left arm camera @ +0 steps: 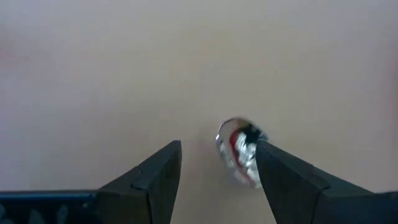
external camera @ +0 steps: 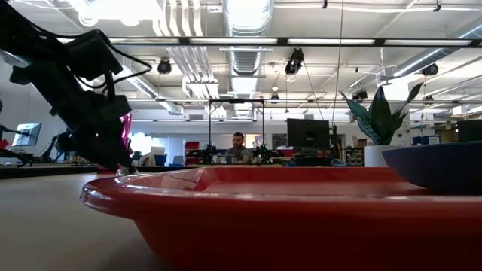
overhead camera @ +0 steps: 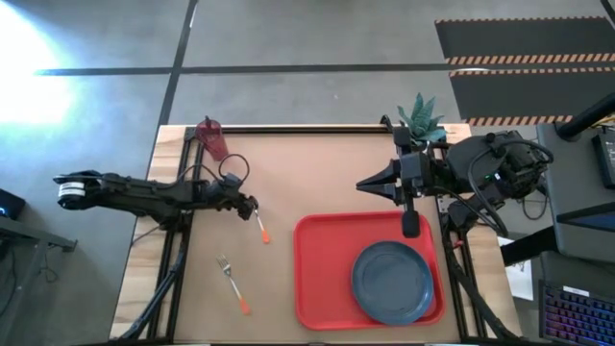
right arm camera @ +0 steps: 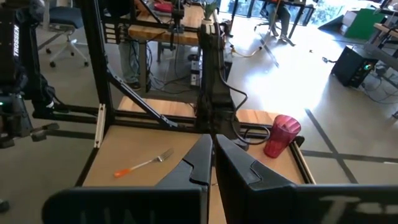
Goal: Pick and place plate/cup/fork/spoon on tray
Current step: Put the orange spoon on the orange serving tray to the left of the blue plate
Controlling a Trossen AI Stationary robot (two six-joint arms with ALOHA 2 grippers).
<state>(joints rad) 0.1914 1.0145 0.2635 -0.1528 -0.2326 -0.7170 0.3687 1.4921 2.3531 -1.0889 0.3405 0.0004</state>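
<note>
The spoon (overhead camera: 260, 228) lies on the table left of the tray, its silver bowl (left arm camera: 238, 151) toward my left gripper and its orange handle pointing to the near edge. My left gripper (overhead camera: 252, 206) (left arm camera: 217, 146) is low over the bowl and open, with the bowl just inside one finger. The fork (overhead camera: 232, 282) lies nearer the front edge. The red cup (overhead camera: 210, 137) stands at the far left corner. The blue-grey plate (overhead camera: 392, 282) rests on the red tray (overhead camera: 322, 279). My right gripper (overhead camera: 369, 183) (right arm camera: 212, 155) hangs shut, high above the tray's far edge. My left gripper's fingers slant down from the table's left and stand on either side of the spoon's bowl (left arm camera: 236, 155). One finger (left arm camera: 280, 177) covers the bowl's edge. Whether it touches the bowl, I cannot tell.
A potted green plant (overhead camera: 421, 117) stands at the far right, behind my right arm. The low view shows the tray's rim (external camera: 226, 197) close up with the plate (external camera: 437, 164) on it. Bare tabletop lies between the spoon, the fork and the tray.
</note>
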